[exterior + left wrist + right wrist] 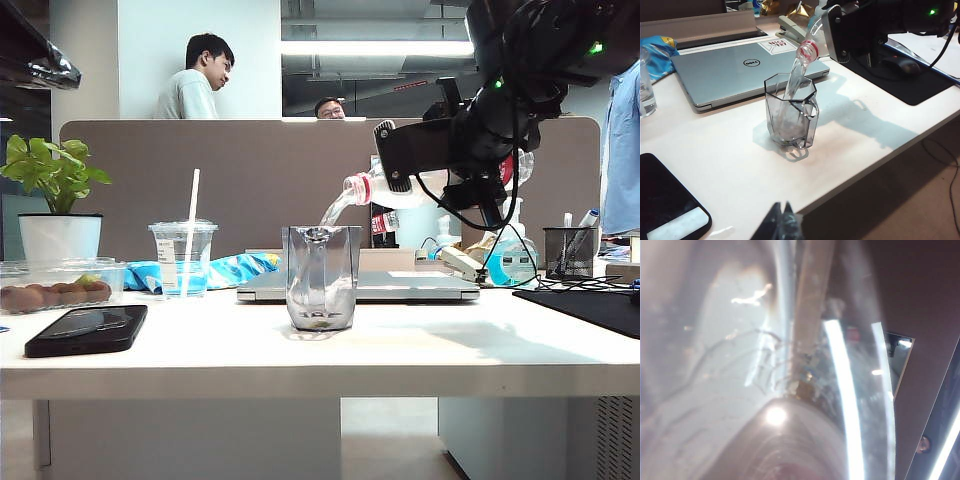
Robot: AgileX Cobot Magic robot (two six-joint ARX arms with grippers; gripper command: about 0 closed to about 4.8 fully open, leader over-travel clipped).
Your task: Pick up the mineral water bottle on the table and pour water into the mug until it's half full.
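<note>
Left gripper (782,222): You see it up in the air on the left side, well apart from the mug. Its two dark fingertips sit together and hold nothing.

Phone (88,329): It is black and lies flat at the near left corner of the table.

Table (420,355): It is wide and white. Everything here except the bottle and the grippers stands on it.

Mug (321,277): The clear glass mug stands upright in the middle of the table, just in front of the laptop. You can see some water in the bottom part of it. In the left wrist view the mug (790,111) has flat angled sides and a handle.

Mineral water bottle (385,187): It is tipped over, up in the air, above and to the right of the mug. Its mouth, with the red ring (809,48), points down at the mug. A thin stream of water falls from it into the mug.

Right gripper (405,155): It is up high on the right side and is clamped on the mineral water bottle. In the right wrist view you see blurry clear plastic (740,365) right up against the camera, and part of the room at the right.

Laptop (735,67): It is grey, shut, and lies flat behind the mug.

Plastic cup (183,258): It has a white straw and stands to the left of the mug, farther back.

Plant (55,175): It is green, in a white pot, at the far left.
</note>
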